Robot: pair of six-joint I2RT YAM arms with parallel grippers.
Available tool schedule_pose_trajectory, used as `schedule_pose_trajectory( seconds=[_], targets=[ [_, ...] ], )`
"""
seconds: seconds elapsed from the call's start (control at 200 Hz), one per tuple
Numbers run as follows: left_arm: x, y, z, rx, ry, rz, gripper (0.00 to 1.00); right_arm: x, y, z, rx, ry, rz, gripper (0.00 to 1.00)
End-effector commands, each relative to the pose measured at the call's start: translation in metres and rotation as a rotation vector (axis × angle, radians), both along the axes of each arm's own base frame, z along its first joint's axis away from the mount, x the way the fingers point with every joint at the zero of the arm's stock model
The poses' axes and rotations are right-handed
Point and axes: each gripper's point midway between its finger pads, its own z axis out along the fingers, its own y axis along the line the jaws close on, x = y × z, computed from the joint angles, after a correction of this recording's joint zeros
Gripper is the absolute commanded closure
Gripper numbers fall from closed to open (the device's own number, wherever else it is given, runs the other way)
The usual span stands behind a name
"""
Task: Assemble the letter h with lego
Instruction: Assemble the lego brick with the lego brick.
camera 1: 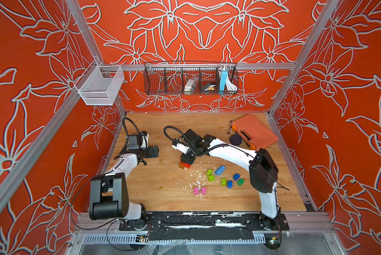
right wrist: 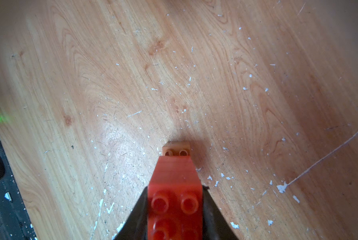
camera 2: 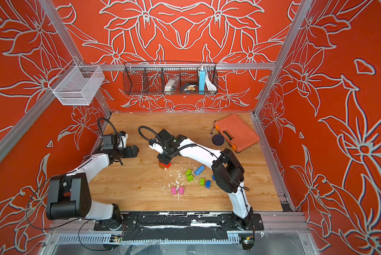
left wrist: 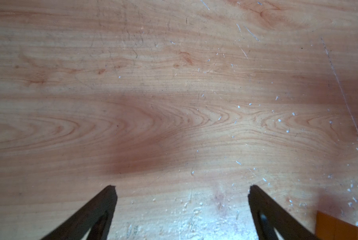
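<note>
red brick (right wrist: pixel 175 176) gripped in right claw (right wrist: pixel 175 188), tan brick (right wrist: pixel 176 148) under it

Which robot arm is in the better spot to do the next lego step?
Right. The right end effector grips the red brick near the tan brick. The left end effector is open and empty over the table.
</note>
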Motion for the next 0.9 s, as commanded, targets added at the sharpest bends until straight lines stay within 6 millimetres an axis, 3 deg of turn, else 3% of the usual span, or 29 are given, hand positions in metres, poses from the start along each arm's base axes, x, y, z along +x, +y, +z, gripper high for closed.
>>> schedule_pose_trajectory(
  seconds=[0.0, 0.28, 0.625, 0.896],
  targets=[
    [-0.003, 0.0, 0.0, -0.012, 0.008, -0.003, 0.0, -0.009, -0.002, -0.003, 0.001, 0.018, 0.051, 0.83],
    [-0.003, 0.0, 0.001, -0.012, 0.007, -0.002, 0.0, -0.021, -0.008, -0.011, -0.03, 0.051, 0.112, 0.84],
    [-0.003, 0.0, -0.001, -0.013, 0.017, -0.003, 0.01, -0.012, -0.017, -0.018, -0.116, 0.047, 0.003, 0.84],
    [-0.002, -0.001, 0.0, -0.017, 0.015, -0.006, 0.0, -0.019, -0.006, -0.021, -0.082, 0.081, -0.029, 0.85]
  ],
)
